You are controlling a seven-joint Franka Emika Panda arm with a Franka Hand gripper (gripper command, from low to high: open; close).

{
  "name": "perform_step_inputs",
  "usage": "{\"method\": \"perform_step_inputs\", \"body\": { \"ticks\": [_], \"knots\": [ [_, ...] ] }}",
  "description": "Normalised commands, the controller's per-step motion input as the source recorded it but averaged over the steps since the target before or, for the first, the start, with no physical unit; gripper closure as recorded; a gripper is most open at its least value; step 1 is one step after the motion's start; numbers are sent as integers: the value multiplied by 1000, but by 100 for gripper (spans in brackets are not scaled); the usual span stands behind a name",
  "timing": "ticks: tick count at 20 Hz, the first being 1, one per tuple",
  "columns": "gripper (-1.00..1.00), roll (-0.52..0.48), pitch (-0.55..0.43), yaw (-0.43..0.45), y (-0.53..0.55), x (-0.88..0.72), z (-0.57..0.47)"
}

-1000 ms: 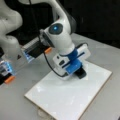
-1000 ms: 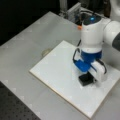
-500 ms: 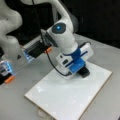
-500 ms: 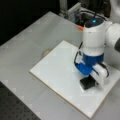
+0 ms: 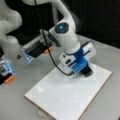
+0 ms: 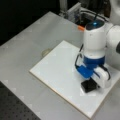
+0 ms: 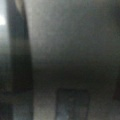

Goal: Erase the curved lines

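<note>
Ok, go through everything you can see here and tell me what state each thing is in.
End effector: low over the board, black eraser block under it.
Eraser block: resting on the board.
White board: flat on the table.
Curve lines: none visible on the board.

gripper (image 6: 90, 83) + black eraser block (image 6: 88, 86) slid toward 5 o'clock on white board (image 6: 57, 72), nearer its edge.
</note>
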Motion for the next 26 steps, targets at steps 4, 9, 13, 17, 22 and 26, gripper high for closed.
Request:
{"method": "perform_step_inputs", "body": {
  "ticks": [4,9,13,17,22,26],
  "knots": [
    [100,62,-91,-291,520,469,-872],
    [100,53,-97,-277,558,551,-876],
    [100,35,-106,-256,609,634,-880],
    [100,10,-105,-228,599,614,-867],
    [100,-53,-23,-174,462,404,-716],
    [100,-137,122,-75,214,62,-372]
  ]
}}
